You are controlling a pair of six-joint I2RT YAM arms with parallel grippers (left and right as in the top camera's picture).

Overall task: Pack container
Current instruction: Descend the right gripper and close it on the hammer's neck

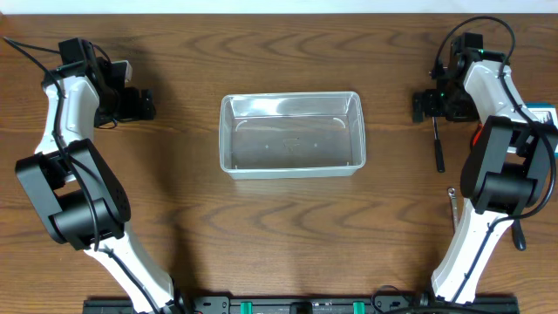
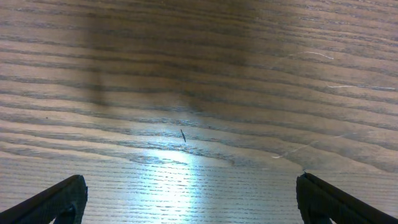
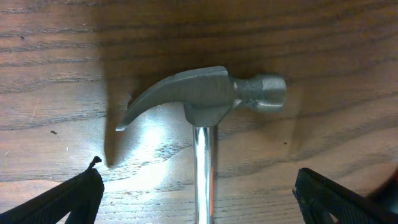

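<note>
The clear plastic container [image 1: 290,135] stands empty at the middle of the table. A steel claw hammer [image 3: 205,99] lies flat on the wood at the right. Its dark handle [image 1: 438,146] points toward the table's front. My right gripper [image 1: 425,106] is open above the hammer. In the right wrist view the shaft runs between the spread fingers [image 3: 199,199] without touching them. My left gripper [image 1: 144,105] is open and empty at the far left. In the left wrist view it [image 2: 189,202] hangs over bare wood.
A small blue-and-white box [image 1: 542,115] and something orange [image 1: 477,135] sit at the right edge, partly hidden by the right arm. A thin metal tool [image 1: 452,205] lies in front of the hammer. Both arm bases stand at the table's front edge.
</note>
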